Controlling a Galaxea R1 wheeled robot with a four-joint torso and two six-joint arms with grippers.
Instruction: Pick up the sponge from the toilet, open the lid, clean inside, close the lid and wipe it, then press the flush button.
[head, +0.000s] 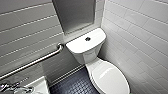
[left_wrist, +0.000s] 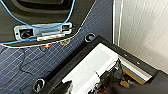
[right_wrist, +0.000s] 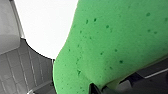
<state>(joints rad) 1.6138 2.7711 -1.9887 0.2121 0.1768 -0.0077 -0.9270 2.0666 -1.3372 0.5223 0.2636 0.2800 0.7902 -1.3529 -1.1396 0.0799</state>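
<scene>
Sponge (right_wrist: 112, 42) is in my right pincer (right_wrist: 103, 88), which is closed on one edge. There's a crease there, so I judge it clamped, not resting. It is not yet over the white lid (right_wrist: 47, 22). Soft, light, squashy, probably slick when wet, so grip deep across the flat faces, not the wavy rim. Head view: toilet (head: 87, 56) at 5 o'clock with lid down, flush button (head: 87, 38) near centre, grab bar (head: 37, 61) at 9.

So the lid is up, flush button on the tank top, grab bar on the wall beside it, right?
No: the head view shows the lid down, shut. The flush button on the tank top and the grab bar are as stated.
</scene>
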